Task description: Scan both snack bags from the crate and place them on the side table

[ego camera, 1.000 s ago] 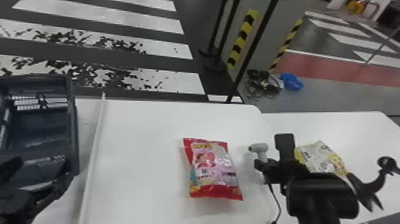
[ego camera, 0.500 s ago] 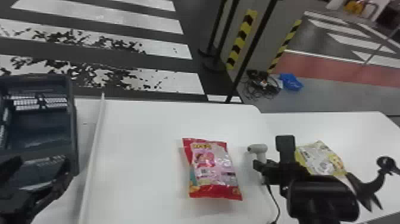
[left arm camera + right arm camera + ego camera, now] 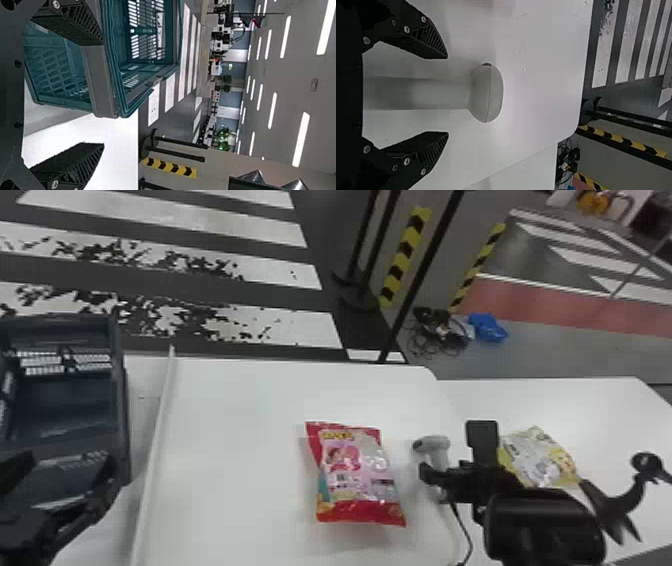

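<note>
Yellow snack bag [image 3: 541, 459], near edge apparently behind the right arm [image 3: 545, 522]

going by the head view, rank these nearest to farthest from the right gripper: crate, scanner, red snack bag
1. Scanner: its handle is between the right gripper's open fingers.
2. Red snack bag: on the table, left of the scanner.
3. Crate: at the far left.

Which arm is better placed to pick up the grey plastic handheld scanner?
Right, I'd judge: the black right claw stands open around the handle of the scanner, whereas the black left claw hangs by the dark slatted plastic crate.
</note>
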You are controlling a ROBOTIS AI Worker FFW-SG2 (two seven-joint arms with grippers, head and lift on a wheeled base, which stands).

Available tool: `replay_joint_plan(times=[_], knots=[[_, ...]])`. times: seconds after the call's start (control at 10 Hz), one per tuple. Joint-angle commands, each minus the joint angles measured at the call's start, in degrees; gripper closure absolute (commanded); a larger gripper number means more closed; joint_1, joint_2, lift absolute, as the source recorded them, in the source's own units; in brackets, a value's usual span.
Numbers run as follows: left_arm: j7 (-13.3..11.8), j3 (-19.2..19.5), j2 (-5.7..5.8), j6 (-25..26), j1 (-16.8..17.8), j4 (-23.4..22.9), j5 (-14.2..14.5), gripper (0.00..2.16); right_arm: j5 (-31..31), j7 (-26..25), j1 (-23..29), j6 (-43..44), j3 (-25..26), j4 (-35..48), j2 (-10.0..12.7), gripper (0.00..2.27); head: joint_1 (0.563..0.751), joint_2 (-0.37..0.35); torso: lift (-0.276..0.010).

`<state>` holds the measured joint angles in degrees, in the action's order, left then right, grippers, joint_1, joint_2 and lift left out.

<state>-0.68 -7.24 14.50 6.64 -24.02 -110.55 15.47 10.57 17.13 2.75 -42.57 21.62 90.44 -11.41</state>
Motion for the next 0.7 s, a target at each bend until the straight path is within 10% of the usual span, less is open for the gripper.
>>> replay_joint_plan(times=[0.0, 0.6], knots=[[0.0, 0.0, 0.00, 0.0, -0.1, -0.1, 0.0, 0.09, -0.1, -0.1, 0.8, -0.5, 1.2, 2.2, 0.2, 0.06, 0.695, -0.350, -0.095], [0.0, 0.4, 0.09, -0.9, -0.4, -0.1, 0.8, 0.09, -7.7, 3.6, 8.0, -14.9, 4.5, 20.4, 1.5, 0.07, 0.695, -0.350, -0.095]])
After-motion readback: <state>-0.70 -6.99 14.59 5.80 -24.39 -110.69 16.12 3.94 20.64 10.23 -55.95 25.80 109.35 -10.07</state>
